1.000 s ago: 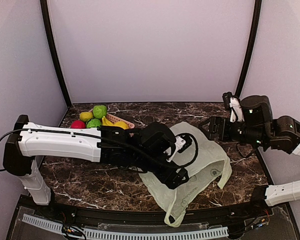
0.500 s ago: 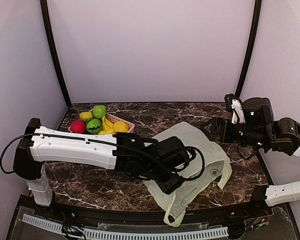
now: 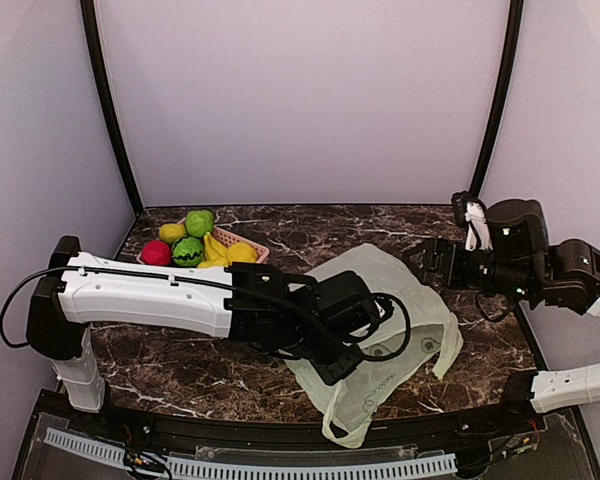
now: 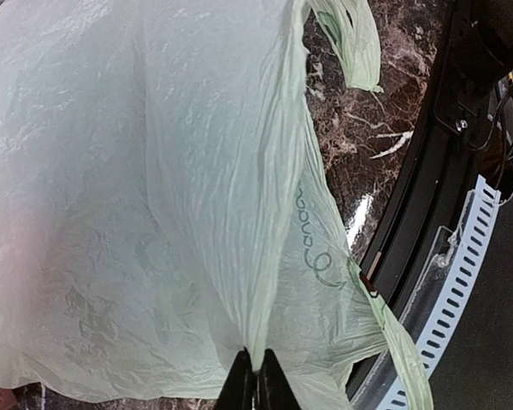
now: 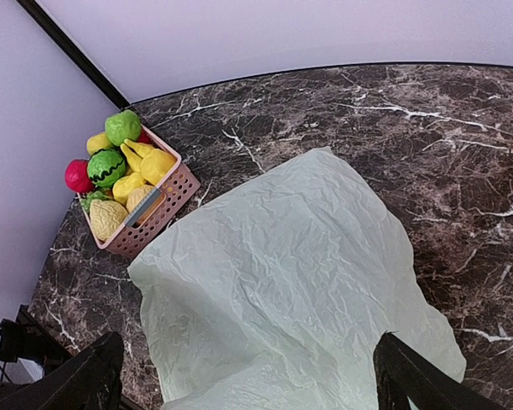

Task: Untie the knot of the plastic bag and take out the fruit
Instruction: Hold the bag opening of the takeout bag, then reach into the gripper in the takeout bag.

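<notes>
The pale green plastic bag [image 3: 420,310] sits partly open on the marble table, its upper layer raised, its handles loose near the front edge. No knot shows in any view. My left gripper [image 3: 332,372] is low over the bag's near part, and in the left wrist view it [image 4: 256,376] is shut on a raised fold of the bag [image 4: 154,213]. My right gripper [image 3: 420,262] hovers open above the bag's far right side [image 5: 291,273], holding nothing. Fruit sits in the pink basket [image 3: 255,246]: a light green one [image 3: 199,222] and a yellow-green one [image 3: 172,232].
The basket [image 5: 167,205] at the back left also holds yellow bananas [image 5: 150,162], a red piece [image 5: 77,175] and a dark green piece [image 5: 107,166]. A black rail [image 4: 427,179] runs along the table's near edge, close to the bag's handles.
My left arm came down a little over the bag, and its jaws closed on a fold of the plastic. The right arm barely moved.
</notes>
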Controlling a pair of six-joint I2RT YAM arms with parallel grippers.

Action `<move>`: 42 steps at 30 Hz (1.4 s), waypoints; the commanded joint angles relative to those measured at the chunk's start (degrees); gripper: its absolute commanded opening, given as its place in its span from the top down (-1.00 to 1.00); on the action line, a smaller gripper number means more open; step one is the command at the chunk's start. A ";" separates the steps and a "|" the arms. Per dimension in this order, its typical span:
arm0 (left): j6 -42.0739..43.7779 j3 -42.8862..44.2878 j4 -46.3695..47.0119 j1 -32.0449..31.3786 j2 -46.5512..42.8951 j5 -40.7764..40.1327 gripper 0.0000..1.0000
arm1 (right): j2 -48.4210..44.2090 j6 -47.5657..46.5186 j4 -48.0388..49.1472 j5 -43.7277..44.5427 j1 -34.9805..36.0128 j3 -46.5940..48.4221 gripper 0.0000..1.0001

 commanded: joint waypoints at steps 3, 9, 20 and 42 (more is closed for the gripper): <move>-0.99 1.45 -0.97 -0.37 -1.42 -0.58 0.98 | -1.75 -0.38 1.15 0.77 -0.14 -0.15 -0.97; -0.32 1.03 -2.60 1.47 -4.71 -3.40 0.98 | -5.83 -6.35 7.45 -6.55 -0.11 -2.71 -0.94; -2.93 -6.88 5.50 8.34 -14.62 3.88 0.98 | -7.49 -10.57 18.76 -31.47 0.82 -11.03 -0.60; -4.20 -11.99 8.48 11.93 -20.03 5.99 0.98 | 15.43 -16.53 19.73 -8.10 18.75 -13.78 -0.08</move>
